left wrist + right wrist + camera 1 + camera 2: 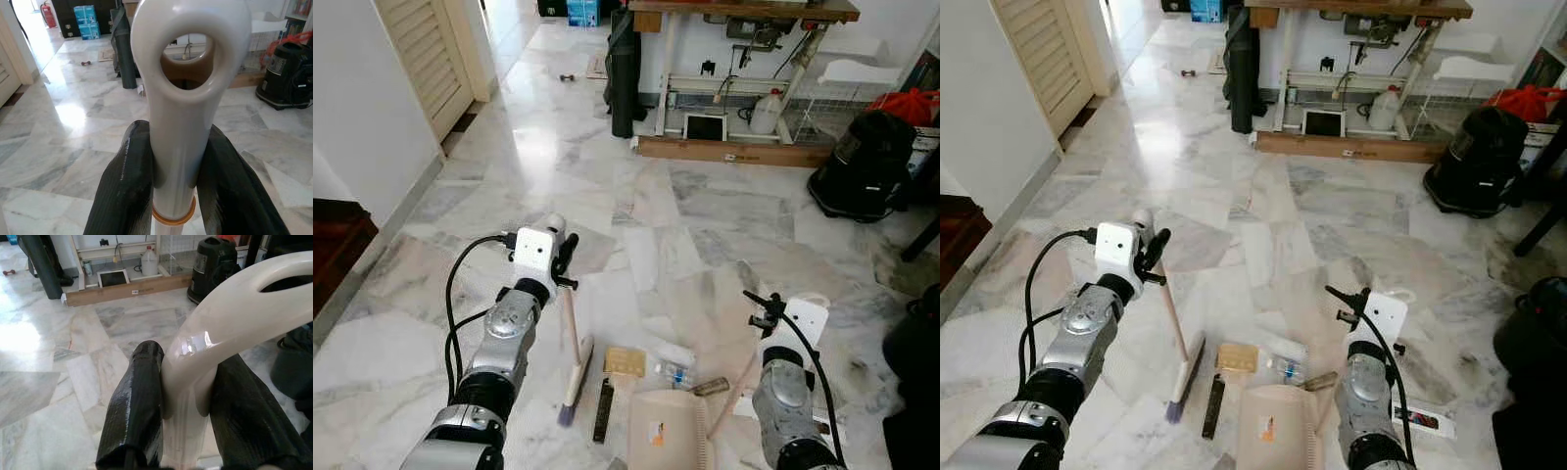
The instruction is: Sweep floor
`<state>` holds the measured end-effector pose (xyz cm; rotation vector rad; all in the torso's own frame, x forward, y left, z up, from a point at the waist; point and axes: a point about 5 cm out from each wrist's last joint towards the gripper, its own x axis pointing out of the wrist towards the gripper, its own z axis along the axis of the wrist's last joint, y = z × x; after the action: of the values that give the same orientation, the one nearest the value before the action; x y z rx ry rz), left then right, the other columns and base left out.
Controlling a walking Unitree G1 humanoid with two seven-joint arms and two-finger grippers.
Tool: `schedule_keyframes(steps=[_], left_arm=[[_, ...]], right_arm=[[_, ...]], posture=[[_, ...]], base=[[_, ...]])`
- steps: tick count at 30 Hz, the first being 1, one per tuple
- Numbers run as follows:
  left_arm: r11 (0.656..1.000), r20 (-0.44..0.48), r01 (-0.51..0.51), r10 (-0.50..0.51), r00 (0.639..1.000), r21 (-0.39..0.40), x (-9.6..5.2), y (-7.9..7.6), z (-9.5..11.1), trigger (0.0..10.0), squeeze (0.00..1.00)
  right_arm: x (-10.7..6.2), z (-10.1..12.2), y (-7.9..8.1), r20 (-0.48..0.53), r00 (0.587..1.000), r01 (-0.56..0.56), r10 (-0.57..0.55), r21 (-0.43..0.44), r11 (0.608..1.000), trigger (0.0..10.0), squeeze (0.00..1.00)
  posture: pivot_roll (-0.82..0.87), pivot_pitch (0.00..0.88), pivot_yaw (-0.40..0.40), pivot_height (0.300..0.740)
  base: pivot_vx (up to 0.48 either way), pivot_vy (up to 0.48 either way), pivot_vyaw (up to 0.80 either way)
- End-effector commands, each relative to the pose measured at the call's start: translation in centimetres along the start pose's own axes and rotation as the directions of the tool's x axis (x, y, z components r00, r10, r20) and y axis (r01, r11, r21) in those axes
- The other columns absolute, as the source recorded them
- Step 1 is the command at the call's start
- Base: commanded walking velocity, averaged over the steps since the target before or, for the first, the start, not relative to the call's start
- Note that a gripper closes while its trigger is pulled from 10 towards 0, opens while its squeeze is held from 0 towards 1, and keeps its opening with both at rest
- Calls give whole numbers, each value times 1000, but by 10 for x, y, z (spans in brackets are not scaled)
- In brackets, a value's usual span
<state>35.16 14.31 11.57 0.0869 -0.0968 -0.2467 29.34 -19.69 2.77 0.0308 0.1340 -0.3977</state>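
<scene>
White-handled hand broom (573, 352), clenched in the left tool (563, 257), slants bristles-down to the marble floor (685, 211) left of the litter (651, 367); we sweep rightward into the beige dustpan (668, 431), gripped by the right tool (773, 315).

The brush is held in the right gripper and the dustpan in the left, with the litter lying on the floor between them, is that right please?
Not quite: the sides are swapped. The left eye view shows the left gripper shut on the brush, and the right gripper holding the dustpan by its handle. The litter does lie on the floor between them.
</scene>
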Motion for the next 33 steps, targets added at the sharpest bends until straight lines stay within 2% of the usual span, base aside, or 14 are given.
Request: schedule_keyframes(steps=[1,15,20,33], left_arm=[[1000,39,-1,1,999,13,1,3,9,10000,0],[999,24,28,-29,999,35,-3,7,10,10000,0],[999,-1,6,-6,1000,48,-3,9,6,10000,0],[998,-72,55,-53,996,17,-4,-6,-8,10000,0]], right_arm=[[2,3,5,2,1000,-11,11,-6,1000,10000,0],[1,-1,14,-34,999,-24,24,-16,1000,10000,0],[-2,-4,16,-41,999,-29,28,-8,1000,10000,0],[-1,-3,14,-38,999,-15,16,8,1000,10000,0]], posture=[[116,70,-34,740],[145,59,-24,740],[142,50,-20,740],[120,73,-15,740]], base=[[0,0,0],[0,0,0],[0,0,0],[0,0,0]])
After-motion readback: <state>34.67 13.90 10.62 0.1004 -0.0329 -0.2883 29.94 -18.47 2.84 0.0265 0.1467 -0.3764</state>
